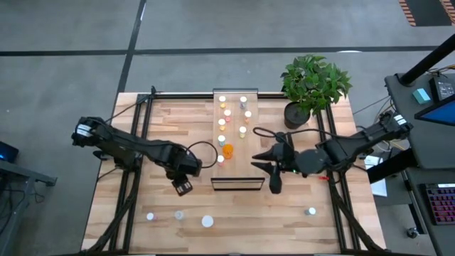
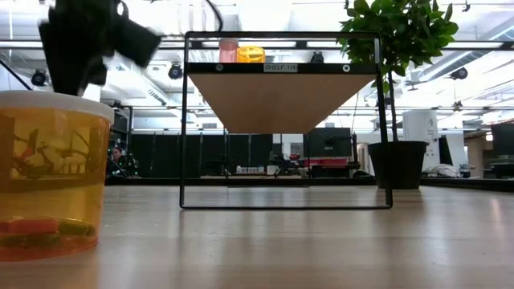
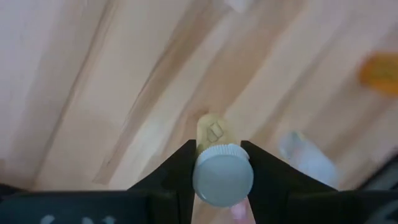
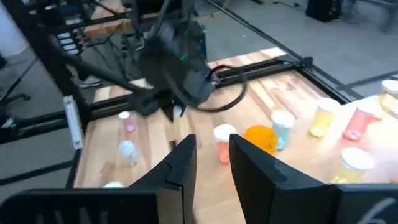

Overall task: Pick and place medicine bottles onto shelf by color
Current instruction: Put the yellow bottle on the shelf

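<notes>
My left gripper (image 1: 183, 187) hangs over the table left of the shelf's near end, pointing down, shut on a small yellowish medicine bottle (image 3: 213, 132) with a white cap. My right gripper (image 1: 273, 169) hovers right of the shelf (image 1: 250, 153), open, with nothing between its fingers (image 4: 211, 146). The shelf, a light-wood board in a dark frame, carries several white-capped bottles (image 1: 226, 122) standing on their bases, among them an orange one (image 1: 227, 150). Loose bottles (image 1: 207, 222) stand upright near the table's front edge. My left gripper pinches the bottle by its white cap (image 3: 222, 176), one finger on either side. The fingers come from above, pointing down. The bottle hangs upright below them, its yellowish body toward the table and clear of the wood.
A potted green plant (image 1: 313, 85) stands at the table's far right corner. One bottle (image 1: 311, 211) stands alone at the near right. A big orange-yellow bottle (image 2: 48, 177) stands close before the low camera. Dark rails (image 1: 135, 128) run along both sides of the table.
</notes>
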You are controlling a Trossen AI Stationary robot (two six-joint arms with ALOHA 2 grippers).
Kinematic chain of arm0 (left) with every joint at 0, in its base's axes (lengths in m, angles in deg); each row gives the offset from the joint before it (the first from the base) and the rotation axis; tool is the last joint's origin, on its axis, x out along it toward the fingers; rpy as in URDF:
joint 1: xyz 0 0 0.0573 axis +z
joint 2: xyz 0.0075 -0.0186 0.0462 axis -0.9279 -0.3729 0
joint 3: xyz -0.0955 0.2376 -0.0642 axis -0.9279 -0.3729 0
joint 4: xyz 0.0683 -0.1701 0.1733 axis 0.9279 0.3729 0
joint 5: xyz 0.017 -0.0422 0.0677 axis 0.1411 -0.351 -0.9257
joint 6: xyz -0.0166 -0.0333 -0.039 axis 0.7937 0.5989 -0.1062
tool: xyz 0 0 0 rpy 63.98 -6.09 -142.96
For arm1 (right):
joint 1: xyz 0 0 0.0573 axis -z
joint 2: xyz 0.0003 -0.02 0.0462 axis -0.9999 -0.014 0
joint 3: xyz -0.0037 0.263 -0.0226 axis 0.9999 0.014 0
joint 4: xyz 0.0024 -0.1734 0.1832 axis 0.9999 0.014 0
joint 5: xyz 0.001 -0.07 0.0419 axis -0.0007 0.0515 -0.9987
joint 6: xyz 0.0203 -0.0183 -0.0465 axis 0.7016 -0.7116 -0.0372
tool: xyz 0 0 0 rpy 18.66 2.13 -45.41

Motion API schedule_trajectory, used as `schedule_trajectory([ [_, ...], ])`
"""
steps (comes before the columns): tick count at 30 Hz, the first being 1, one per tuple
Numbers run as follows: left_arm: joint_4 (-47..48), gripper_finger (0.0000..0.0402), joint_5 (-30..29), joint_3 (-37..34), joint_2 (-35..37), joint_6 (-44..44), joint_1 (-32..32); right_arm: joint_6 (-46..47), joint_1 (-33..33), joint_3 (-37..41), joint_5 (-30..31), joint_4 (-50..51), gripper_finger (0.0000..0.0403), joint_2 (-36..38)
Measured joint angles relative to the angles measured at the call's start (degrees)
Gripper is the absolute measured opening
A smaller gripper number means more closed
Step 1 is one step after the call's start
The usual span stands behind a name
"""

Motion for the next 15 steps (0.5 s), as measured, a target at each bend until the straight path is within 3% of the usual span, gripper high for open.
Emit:
schedule_trajectory([
  [4,6.1,0.0097,1.3,6.4,0.0,-5.9,0.1,-2.5,-1.1,1.4,0.2,-3.0,0.0067,0.5],
  [8,8.8,0.0098,1.3,11.1,0.0,-6.9,0.4,-6.4,-0.3,6.4,-0.1,-12.3,0.0052,0.4],
  [15,9.9,0.0099,1.3,16.1,0.0,-6.8,0.4,-8.8,9.0,16.8,-12.1,-31.5,0.0026,1.3],
])
